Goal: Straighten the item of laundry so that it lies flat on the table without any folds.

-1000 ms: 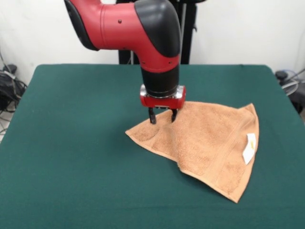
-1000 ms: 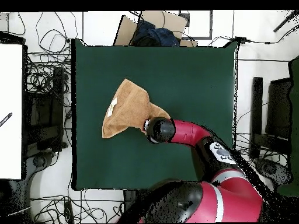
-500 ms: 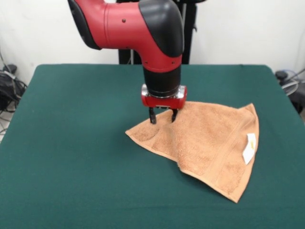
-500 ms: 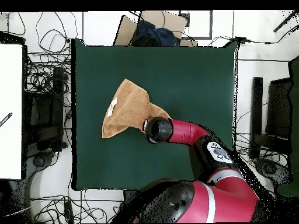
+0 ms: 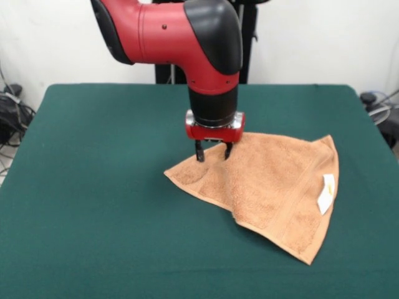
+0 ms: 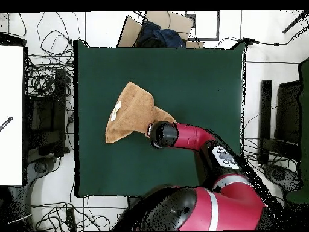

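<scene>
Towel (image 5: 274, 187) on the green table (image 5: 93, 205): it lies right of the table's middle in the front view, folded into a rough triangle, one woven band running along its right edge beside a small white label (image 5: 326, 192). Whatever lies under the folded layer is hidden. The red and black arm (image 5: 187, 43) comes down over the towel's far left part; in the overhead view its wrist covers that corner of the cloth only in part. The gripper (image 5: 212, 152) stands upright with its two dark fingers apart, tips at the terry surface. Whether they press into the cloth or only touch it cannot be made out.
</scene>
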Tool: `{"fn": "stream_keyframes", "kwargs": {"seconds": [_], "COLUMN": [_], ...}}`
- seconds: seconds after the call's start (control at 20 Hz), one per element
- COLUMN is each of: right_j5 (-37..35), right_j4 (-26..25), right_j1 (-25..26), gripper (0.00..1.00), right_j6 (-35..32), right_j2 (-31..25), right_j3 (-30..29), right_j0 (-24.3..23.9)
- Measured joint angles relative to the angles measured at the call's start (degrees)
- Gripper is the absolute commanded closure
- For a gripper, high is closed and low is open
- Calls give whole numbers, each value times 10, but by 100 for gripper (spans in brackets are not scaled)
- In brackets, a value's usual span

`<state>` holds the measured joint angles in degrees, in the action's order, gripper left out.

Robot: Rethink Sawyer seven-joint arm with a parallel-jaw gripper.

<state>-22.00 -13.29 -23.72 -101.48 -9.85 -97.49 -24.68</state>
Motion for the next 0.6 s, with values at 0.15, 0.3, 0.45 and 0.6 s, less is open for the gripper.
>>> {"fn": "stream_keyframes", "kwargs": {"seconds": [0.15, 0.3, 0.45, 0.6], "right_j5": [0, 2, 2, 2], "right_j4": [0, 0, 0, 0], "right_j1": [1, 1, 1, 1], "gripper": [100, 100, 100, 100], "right_j6": [0, 0, 0, 0], "right_j2": [2, 2, 2, 3], "right_j3": [1, 1, 1, 1], "right_j0": [0, 0, 0, 1]}}
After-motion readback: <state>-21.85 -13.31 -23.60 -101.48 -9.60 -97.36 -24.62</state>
